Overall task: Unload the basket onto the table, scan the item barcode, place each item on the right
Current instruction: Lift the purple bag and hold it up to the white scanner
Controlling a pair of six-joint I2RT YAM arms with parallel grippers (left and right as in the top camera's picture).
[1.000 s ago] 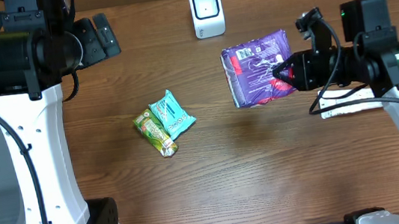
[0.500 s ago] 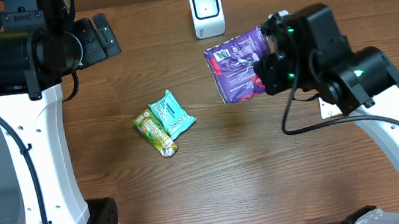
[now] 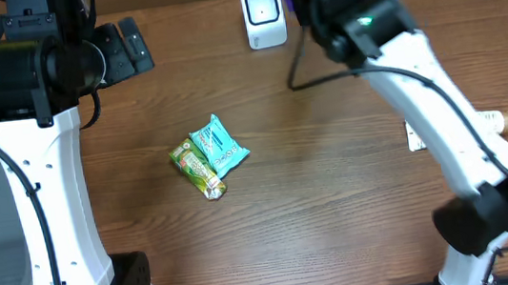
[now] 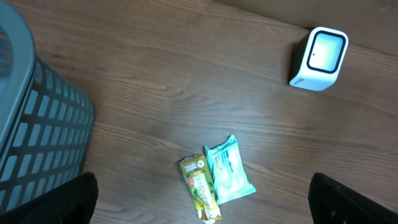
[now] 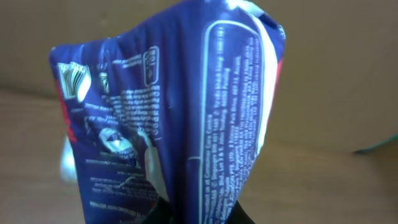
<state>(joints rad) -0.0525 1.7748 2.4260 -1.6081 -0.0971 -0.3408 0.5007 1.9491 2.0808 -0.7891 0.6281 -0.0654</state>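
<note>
We find a brown wood-grain table [image 3: 318,202]. At its far edge stands a small white box-shaped scanner [image 3: 263,14] with a dark front window. Left of centre, a teal plastic packet [image 3: 218,146] and a green plastic packet [image 3: 198,169] lie touching. At the right lies a white bottle [image 3: 413,136], partly hidden.

The worktop [image 3: 337,200] is showing matt brown wood grain, while the scanner [image 3: 263,14] is looking like smooth white plastic. The purple packet [image 5: 180,118] is gleaming as creased glossy film; the teal sachet [image 3: 219,145] and green sachet [image 3: 197,168] are shining likewise, and the basket [image 4: 37,124] is looking like matt grey plastic.
</note>
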